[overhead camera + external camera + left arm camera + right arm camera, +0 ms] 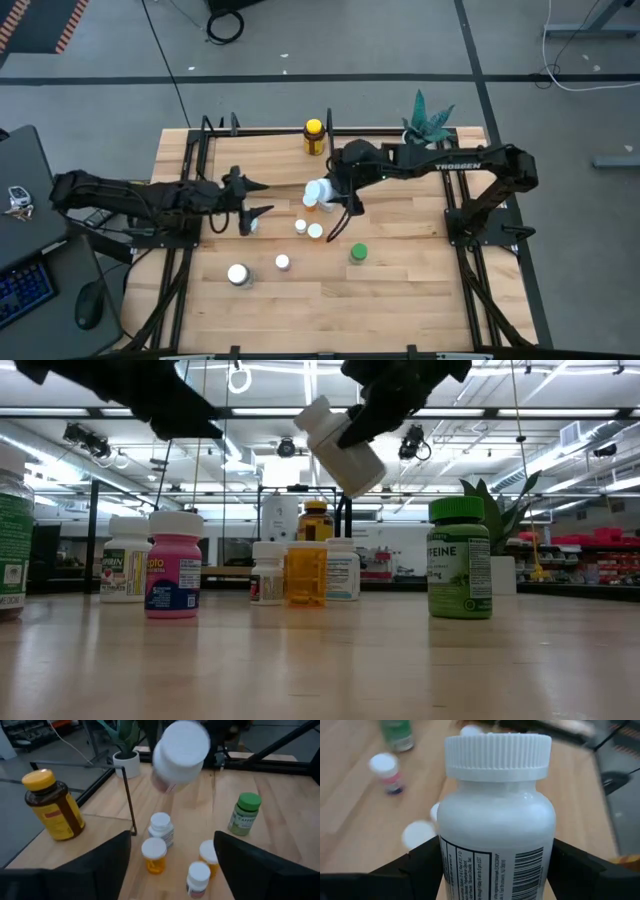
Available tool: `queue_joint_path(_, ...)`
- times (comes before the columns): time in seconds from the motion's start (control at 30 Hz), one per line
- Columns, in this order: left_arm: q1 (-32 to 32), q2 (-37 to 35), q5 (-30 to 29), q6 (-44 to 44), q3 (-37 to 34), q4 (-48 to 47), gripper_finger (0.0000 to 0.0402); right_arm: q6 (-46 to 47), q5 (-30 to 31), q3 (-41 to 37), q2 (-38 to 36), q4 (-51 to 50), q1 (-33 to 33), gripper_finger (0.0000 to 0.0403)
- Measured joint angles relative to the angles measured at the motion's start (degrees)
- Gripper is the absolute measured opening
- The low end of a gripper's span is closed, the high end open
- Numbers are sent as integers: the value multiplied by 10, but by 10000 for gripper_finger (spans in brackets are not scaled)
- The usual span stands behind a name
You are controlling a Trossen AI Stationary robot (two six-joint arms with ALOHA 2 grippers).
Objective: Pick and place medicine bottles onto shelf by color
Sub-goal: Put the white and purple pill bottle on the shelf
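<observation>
My right gripper (337,192) is shut on a white, white-capped bottle (318,190), held high over the table's middle; it shows tilted in the low view (340,445). My left gripper (254,203) is open and empty, left of the bottle group. An orange bottle (310,204), several white-capped ones (300,227) and a green one (358,253) stand on their bases on the table. The amber, yellow-capped bottle (314,137) stands at the far edge beside the shelf's black rods (127,795). My right gripper pinches the white bottle's body below the shoulder, one finger (422,867) on each side of the label (470,870). The cap (497,755) points away from the wrist, toward the table's left. The bottle is lifted clear and tilted, cap up.
A white pot with a green plant (430,120) stands at the far right of the table. A pink-labelled bottle (174,575) and a larger white-capped one (238,274) stand nearer the front. Black frame rods run along the table's left and right sides.
</observation>
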Motion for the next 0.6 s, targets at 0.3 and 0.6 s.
queue_joint_path(0.3, 12, 98, 0, -14, 115, -63, 348, 10, 102, -50, 4, 172, 41, 300)
queue_joint_path(0.6, 12, 180, 1, 46, 205, -106, 359, 11, 84, -51, 30, 207, 57, 300)
